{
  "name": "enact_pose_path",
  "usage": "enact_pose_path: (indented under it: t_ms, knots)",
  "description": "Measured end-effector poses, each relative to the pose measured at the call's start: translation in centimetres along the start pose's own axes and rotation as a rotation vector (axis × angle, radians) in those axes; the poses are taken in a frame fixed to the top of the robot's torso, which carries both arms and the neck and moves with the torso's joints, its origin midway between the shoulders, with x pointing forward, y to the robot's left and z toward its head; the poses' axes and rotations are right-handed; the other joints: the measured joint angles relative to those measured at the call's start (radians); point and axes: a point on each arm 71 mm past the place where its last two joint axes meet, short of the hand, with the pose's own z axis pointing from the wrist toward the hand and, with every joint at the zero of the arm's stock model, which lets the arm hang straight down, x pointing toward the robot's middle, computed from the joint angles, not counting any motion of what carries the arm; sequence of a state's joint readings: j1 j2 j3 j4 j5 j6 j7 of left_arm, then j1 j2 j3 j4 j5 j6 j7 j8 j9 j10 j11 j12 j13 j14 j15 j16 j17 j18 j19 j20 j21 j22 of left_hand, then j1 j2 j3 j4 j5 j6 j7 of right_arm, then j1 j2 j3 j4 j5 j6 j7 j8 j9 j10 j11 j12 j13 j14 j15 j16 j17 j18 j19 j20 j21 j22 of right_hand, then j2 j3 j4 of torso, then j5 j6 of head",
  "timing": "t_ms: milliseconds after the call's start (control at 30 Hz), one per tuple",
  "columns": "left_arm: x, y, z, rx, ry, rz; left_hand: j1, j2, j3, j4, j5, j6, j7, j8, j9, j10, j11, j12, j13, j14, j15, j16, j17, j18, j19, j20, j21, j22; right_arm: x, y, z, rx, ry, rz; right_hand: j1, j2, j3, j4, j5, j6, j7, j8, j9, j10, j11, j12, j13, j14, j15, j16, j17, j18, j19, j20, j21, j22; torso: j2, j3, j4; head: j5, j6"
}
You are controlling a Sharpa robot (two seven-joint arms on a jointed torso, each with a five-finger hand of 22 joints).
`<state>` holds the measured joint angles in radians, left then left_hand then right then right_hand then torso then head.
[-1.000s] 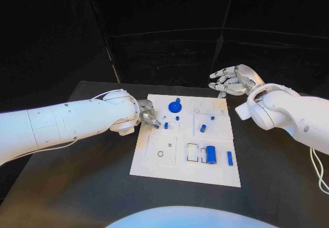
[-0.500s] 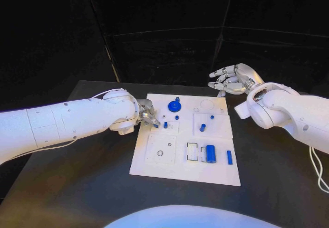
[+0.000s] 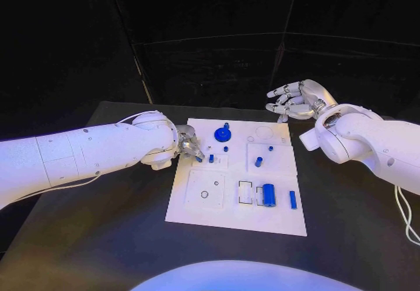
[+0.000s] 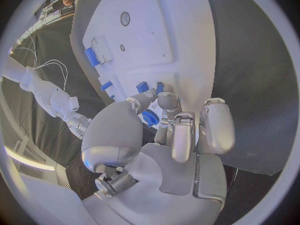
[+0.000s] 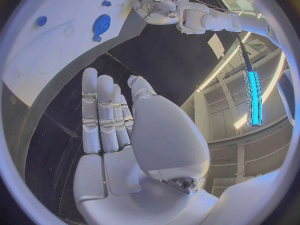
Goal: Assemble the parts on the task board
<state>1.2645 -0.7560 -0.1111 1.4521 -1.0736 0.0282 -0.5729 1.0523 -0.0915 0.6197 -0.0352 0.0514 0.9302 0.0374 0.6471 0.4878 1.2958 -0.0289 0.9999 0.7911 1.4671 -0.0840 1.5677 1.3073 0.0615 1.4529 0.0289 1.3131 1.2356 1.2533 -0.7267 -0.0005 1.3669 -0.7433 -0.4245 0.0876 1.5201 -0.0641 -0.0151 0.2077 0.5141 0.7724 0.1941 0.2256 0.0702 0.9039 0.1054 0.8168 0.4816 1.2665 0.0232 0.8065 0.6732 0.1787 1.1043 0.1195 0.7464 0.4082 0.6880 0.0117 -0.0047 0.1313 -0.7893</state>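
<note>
Left hand (image 3: pixel 186 150) sits low over the left edge of the task board (image 3: pixel 210 212), its fingertips (image 4: pixel 164 101) drawn together around a small blue part (image 3: pixel 199 160) at the board's upper left. From the left wrist view the fingers crowd so tightly over the blue pieces that I cannot tell whether the part is actually pinched or only touched. Just beside it stands another small blue peg (image 3: pixel 211 159), and a little farther up the board lies the round blue gear (image 3: pixel 223 136).

The step in hand looks like seating or picking this small part near its recess. To do it well, the fingertips should close squarely on the part's sides, keep it upright, and stay clear of the neighbouring peg so it is not knocked over. A straight vertical move should suit better than a sideways drag, as the board may slide on the tabletop (image 3: pixel 105 230).

Further down the board lie the large blue cylinder (image 3: pixel 269 196) and a slim blue bar (image 3: pixel 292 200), both untouched.

Right hand (image 3: pixel 296 100) hovers above the board's far right corner, holding nothing, its fingers loosely curled and apart, well clear of the work.
</note>
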Motion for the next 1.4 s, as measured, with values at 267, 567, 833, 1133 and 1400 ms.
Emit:
enact_pose_path:
  t_ms: [267,567,833,1133,1400]
  knots:
    - [0.02,0.00,0.11,-0.007,0.008,0.006,-0.002,-0.002,-0.039,0.020,0.004,0.011,-0.004,-0.001,-0.010,0.003,-0.003,0.007,0.004,0.000,0.000,0.000,0.000,0.000,0.003,-0.003,0.000,0.003,-0.02,0.02,-0.04,-0.002,0.000,0.000,0.000,0.000,0.000,0.000,0.000,0.000,0.000,0.000,0.000,0.000,0.000,0.004,-0.001,0.000,0.000,0.000,0.000,0.000,0.000,0.000,0.000,0.000,0.000,-0.0003,-0.0002,0.000,-0.003]
    - [0.01,-0.02,0.21,-0.011,0.009,0.008,-0.011,0.007,-0.060,0.038,0.004,0.019,-0.005,-0.001,-0.020,0.003,-0.003,0.011,0.009,0.000,0.000,0.000,0.000,0.000,0.003,-0.003,0.000,0.009,-0.04,0.02,-0.06,-0.004,0.000,0.000,0.000,0.000,0.000,0.000,0.000,0.000,0.000,0.000,0.000,0.000,0.000,0.004,-0.001,0.000,0.000,0.000,0.000,0.000,0.000,0.000,0.000,0.000,0.000,-0.0005,-0.0004,0.000,-0.004]
    - [0.03,-0.01,0.34,-0.015,0.009,0.008,-0.028,0.014,-0.086,0.058,0.004,0.029,-0.008,-0.003,-0.027,0.007,-0.007,0.015,0.013,0.000,0.000,0.000,0.000,0.000,0.006,-0.006,0.000,0.014,-0.03,0.03,-0.06,-0.004,0.000,0.000,0.000,0.000,0.000,0.000,0.000,0.000,0.000,0.000,0.000,0.000,0.000,0.004,-0.001,0.000,0.000,0.000,0.000,0.000,0.000,0.000,0.000,0.000,-0.001,-0.0005,-0.0003,-0.001,-0.004]
    - [0.13,-0.02,0.49,-0.020,0.014,0.011,-0.056,0.008,-0.150,0.092,0.004,0.039,-0.004,-0.003,-0.044,0.007,-0.007,0.022,0.018,0.000,0.000,0.000,0.000,0.000,0.006,-0.006,0.005,0.019,-0.01,0.05,-0.04,-0.005,0.000,0.000,0.000,0.000,0.000,0.000,0.000,0.000,0.000,0.000,0.000,0.000,0.000,0.004,-0.001,0.000,0.000,0.000,0.000,0.000,0.000,0.000,0.000,0.000,0.000,-0.0005,-0.0004,-0.003,-0.004]
    - [0.07,0.02,0.54,-0.023,0.014,0.011,-0.078,0.008,-0.229,0.129,0.004,0.046,-0.004,-0.008,-0.056,0.007,-0.007,0.022,0.021,0.000,0.000,0.000,0.000,0.000,0.006,-0.006,0.005,0.023,-0.03,0.04,-0.05,-0.005,0.000,0.000,0.000,0.000,0.000,0.000,0.000,0.000,0.000,0.000,0.000,0.000,0.000,0.004,-0.002,0.000,0.000,-0.005,0.000,0.000,0.000,0.000,0.000,0.000,0.000,-0.0005,-0.0004,-0.004,-0.005]
